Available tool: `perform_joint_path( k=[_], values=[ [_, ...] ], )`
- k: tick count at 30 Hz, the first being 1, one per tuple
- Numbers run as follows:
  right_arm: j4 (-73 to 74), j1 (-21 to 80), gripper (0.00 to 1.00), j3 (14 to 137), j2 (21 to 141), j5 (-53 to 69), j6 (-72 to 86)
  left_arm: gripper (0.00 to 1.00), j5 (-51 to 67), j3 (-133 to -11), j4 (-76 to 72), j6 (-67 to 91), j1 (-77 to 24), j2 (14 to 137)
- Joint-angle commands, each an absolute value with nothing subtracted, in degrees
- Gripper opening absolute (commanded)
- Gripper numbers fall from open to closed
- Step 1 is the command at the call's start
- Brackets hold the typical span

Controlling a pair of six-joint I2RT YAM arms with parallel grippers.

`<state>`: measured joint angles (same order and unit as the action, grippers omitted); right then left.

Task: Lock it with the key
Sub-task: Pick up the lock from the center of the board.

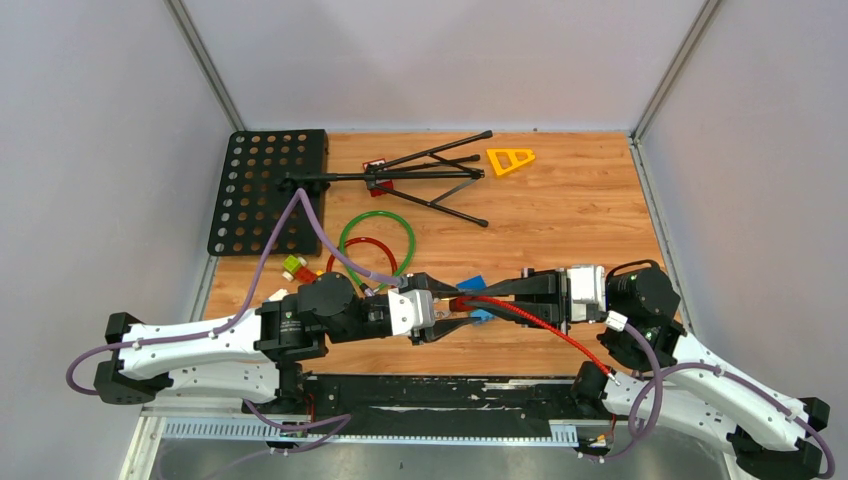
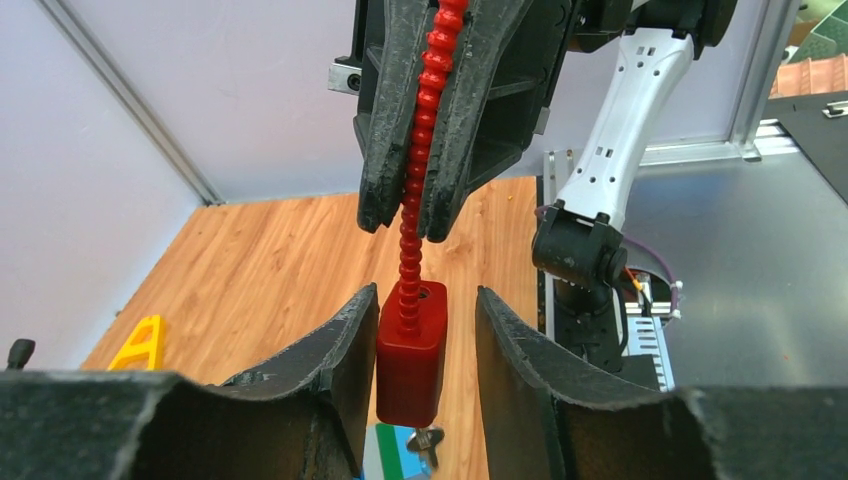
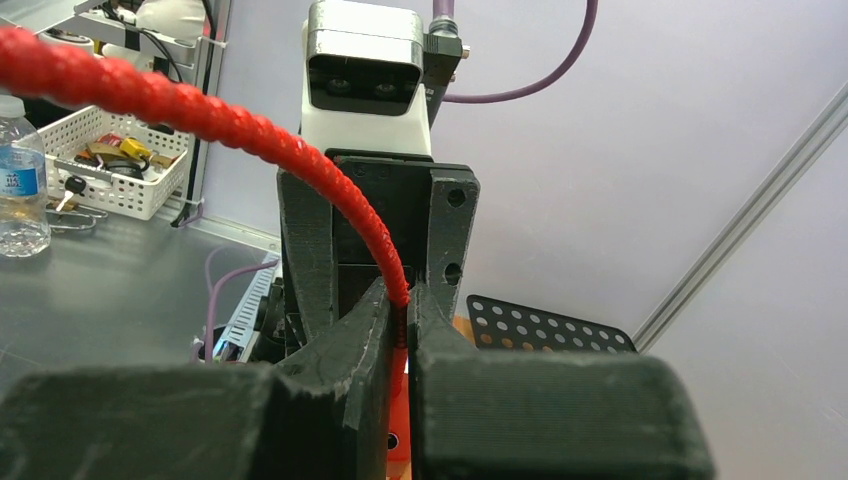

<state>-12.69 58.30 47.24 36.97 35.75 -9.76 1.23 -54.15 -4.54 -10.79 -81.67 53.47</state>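
Starting at the left, the left fingers (image 2: 340, 370) stand apart on either side of the lock (image 2: 410, 355). One finger lies against or just beside its left face, and a clear gap shows on the other side. They are not gripping it.

The lock is off the worktop (image 2: 260, 270), between the two arms, and appears to be carried only by the cable (image 2: 425, 110) that enters its top. The key (image 2: 425, 440) shows under the lock. Only its lower end is visible, so how deep it sits cannot be told.

To the right, the right fingers (image 2: 390, 130) are closed on the cable a short way above the lock. The rest of the cable arcs back over the right arm.

Risks noted:
- With no grip on the body, the lock is free to swing or twist on the cable. A turn applied to the key would then likely rotate the whole lock rather than the cylinder.
- The lock sits off-centre between the left fingers. Closing from here would probably push it sideways and strain the cable where it enters the lock.
- The ribbed cable could slip rib by rib through the right fingers if pulled downward, dropping the lock toward the worktop.
- The key may be knocked loose if either left finger catches it from below.
- The two sets of fingers are close together, so a careless move risks contact between them.
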Motion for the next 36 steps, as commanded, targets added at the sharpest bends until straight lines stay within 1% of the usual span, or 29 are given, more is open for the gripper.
perform_joint_path(
  k=[1, 4, 6, 7, 10, 11, 17, 21, 22, 23, 26, 32, 34, 36],
  values=[
    [-13.8, 58.3, 0.00, 49.2, 36.3, 34.5, -10.4, 0.45, 1.7, -55.0, -6.5, -11.5, -81.8, 53.5],
    [-13.8, 58.3, 0.00, 49.2, 36.2, 34.5, -10.3, 0.41, 1.9, -55.0, -6.2, -11.5, -81.8, 53.4],
    [-13.8, 58.3, 0.00, 49.2, 36.3, 34.5, -10.3, 0.36, 1.9, -54.9, -6.1, -11.4, -81.8, 53.4],
    [-13.9, 58.3, 0.00, 49.1, 36.3, 34.5, -10.3, 0.31, 2.1, -54.9, -6.1, -11.5, -81.8, 53.4],
    [-13.9, 58.3, 0.00, 49.1, 36.3, 34.5, -10.2, 0.01, 2.1, -55.3, -5.5, -11.8, -81.8, 53.6],
    [-13.9, 58.3, 0.00, 49.1, 36.3, 34.5, -10.2, 0.00, 1.7, -55.5, -5.1, -11.9, -81.8, 53.6],
    [-14.4, 58.2, 0.00, 49.0, 36.0, 34.2, -9.9, 0.01, 1.8, -55.6, -5.0, -12.0, -81.8, 53.6],
    [-14.7, 58.2, 0.00, 49.1, 36.0, 34.2, -9.8, 0.33, 1.6, -55.6, -4.7, -11.6, -81.8, 53.9],
    [-14.6, 58.3, 0.00, 49.0, 36.0, 34.2, -9.8, 0.37, 1.7, -55.6, -4.7, -11.6, -81.8, 53.9],
    [-14.6, 58.2, 0.00, 49.0, 36.0, 34.3, -9.8, 0.39, 1.8, -55.6, -4.7, -11.4, -81.8, 53.8],
    [-14.6, 58.3, 0.00, 48.9, 36.1, 34.3, -9.8, 0.40, 1.7, -55.7, -4.7, -11.5, -81.8, 53.9],
    [-14.5, 58.3, 0.00, 48.8, 36.0, 34.2, -9.9, 0.39, 1.6, -55.9, -4.3, -11.8, -81.8, 54.0],
    [-14.4, 58.3, 0.00, 48.8, 35.9, 34.1, -9.9, 0.37, 1.6, -56.0, -4.3, -11.8, -81.8, 54.1],
    [-14.4, 58.3, 0.00, 48.7, 36.0, 34.1, -9.9, 0.29, 1.8, -56.1, -4.3, -11.9, -81.8, 54.1]
  ],
)
